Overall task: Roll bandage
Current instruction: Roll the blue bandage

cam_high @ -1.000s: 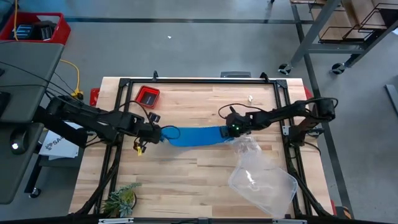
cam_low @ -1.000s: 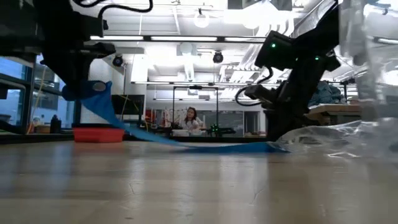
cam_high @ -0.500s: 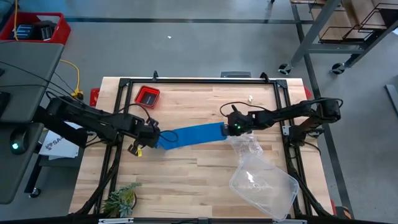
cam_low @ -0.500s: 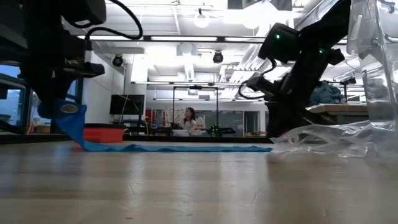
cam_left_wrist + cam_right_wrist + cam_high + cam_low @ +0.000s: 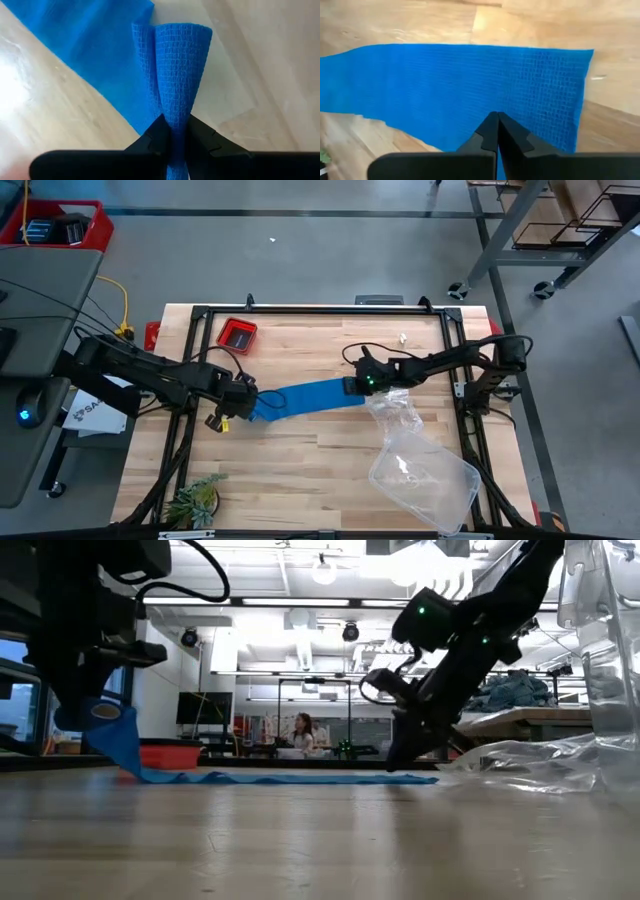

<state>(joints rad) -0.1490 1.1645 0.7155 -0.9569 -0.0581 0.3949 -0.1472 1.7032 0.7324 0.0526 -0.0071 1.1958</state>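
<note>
The bright blue bandage (image 5: pixel 305 397) lies as a flat strip across the middle of the table, and it also shows in the low view (image 5: pixel 280 778). My left gripper (image 5: pixel 247 404) is shut on its left end, which rises off the wood (image 5: pixel 105 730). My right gripper (image 5: pixel 351 384) is shut, with its tips on the strip a little in from the right end (image 5: pixel 570 100). That end lies flat on the table. My left gripper pinches a folded-over loop at the bandage's left end (image 5: pixel 176 107) between its two fingers, in several layers. The loop bulges out past the fingertips. That end is held a little above the table and the strip slopes down from it onto the wood. My right gripper comes slanting down from the table's right. Its shut fingertips (image 5: pixel 393 764) reach down onto the flat strip (image 5: pixel 496 107) a little in from its right end. It seems to press there, but I cannot tell if any fabric is pinched.
A small red tray (image 5: pixel 238 334) stands at the far left. A clear plastic bag (image 5: pixel 420 465) lies at the near right, close to my right arm. A green plant sprig (image 5: pixel 195 500) lies at the near left edge. A person (image 5: pixel 302 730) shows far behind the table.
My left gripper has gone down and toward the table's left edge with the bandage's end. The strip, which sagged in a curve, now lies straight and flat. My right gripper has then gone toward the table's left along the strip, whose right end has stayed in place.
</note>
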